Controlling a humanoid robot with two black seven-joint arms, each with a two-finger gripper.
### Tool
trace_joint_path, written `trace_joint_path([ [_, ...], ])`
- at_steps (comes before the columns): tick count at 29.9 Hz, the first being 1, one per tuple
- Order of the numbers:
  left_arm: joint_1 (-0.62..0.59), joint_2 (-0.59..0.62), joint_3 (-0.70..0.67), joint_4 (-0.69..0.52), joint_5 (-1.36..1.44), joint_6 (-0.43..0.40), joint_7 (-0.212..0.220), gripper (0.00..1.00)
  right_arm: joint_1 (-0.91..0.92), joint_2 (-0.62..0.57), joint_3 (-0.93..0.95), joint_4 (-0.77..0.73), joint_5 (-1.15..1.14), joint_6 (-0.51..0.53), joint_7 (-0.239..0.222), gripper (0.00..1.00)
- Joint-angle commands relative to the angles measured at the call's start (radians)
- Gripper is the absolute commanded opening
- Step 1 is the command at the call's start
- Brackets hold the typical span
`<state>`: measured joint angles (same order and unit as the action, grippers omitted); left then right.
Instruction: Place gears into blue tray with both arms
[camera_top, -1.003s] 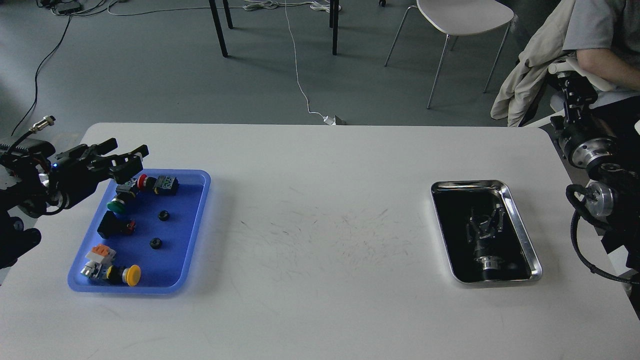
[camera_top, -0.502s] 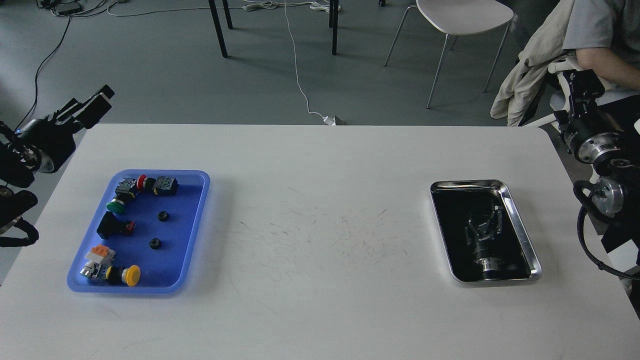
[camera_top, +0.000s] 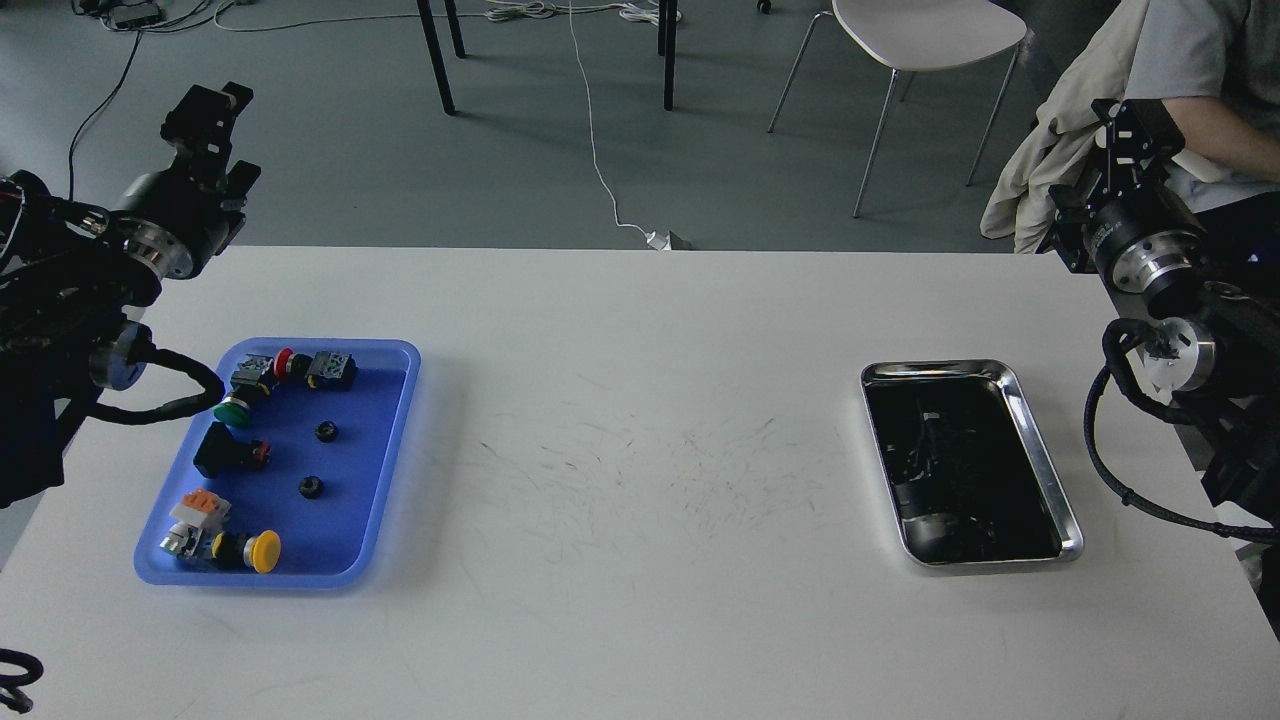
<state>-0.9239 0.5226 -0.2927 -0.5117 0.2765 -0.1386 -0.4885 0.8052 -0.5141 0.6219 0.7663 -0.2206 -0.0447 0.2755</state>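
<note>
The blue tray lies on the left of the white table. Two small black gears rest on its floor, right of centre, among several push-button switches with red, green and yellow caps. My left gripper is raised beyond the table's far left corner, well above and behind the tray, and nothing shows in it. My right gripper is raised off the table's far right corner. Both are dark and open, with their fingers apart.
A shiny steel tray with a dark, reflecting interior sits on the right of the table. Past the far edge stand a white chair, table legs and floor cables. A seated person and a hanging coat are close to my right arm.
My left arm has lifted from over the blue tray's far left corner, up and back off the table. The right arm has also risen, and its reflection in the steel tray has faded.
</note>
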Motion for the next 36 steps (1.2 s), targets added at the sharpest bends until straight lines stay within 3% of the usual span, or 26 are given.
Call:
trace_joint_path([
  [1, -0.010, -0.033, -0.086, -0.002, -0.097, -0.038, 0.000, 0.99, -0.006, 0.011, 0.006, 0.037, 0.091, 0.002, -0.010, 0.99],
  [16, -0.038, -0.182, -0.169, 0.056, -0.160, -0.055, 0.000, 0.99, -0.011, 0.043, 0.002, 0.062, 0.147, 0.000, 0.001, 0.99],
  [19, -0.041, -0.211, -0.183, 0.055, -0.215, -0.067, 0.027, 0.99, -0.011, 0.046, 0.002, 0.068, 0.145, -0.003, 0.001, 0.99],
  [23, -0.047, -0.256, -0.206, 0.070, -0.284, -0.091, 0.143, 0.99, -0.012, 0.060, 0.006, 0.068, 0.147, 0.000, 0.001, 0.99],
  [27, -0.044, -0.282, -0.253, 0.087, -0.349, -0.093, 0.223, 0.99, -0.014, 0.068, 0.016, 0.065, 0.150, -0.004, -0.001, 0.99],
  [31, -0.036, -0.325, -0.255, 0.110, -0.367, -0.108, 0.235, 0.99, -0.026, 0.075, 0.030, 0.062, 0.161, -0.001, -0.015, 0.99],
  [36, -0.035, -0.329, -0.255, 0.119, -0.393, -0.145, 0.238, 0.99, -0.024, 0.083, 0.064, 0.059, 0.312, 0.008, -0.067, 0.99],
])
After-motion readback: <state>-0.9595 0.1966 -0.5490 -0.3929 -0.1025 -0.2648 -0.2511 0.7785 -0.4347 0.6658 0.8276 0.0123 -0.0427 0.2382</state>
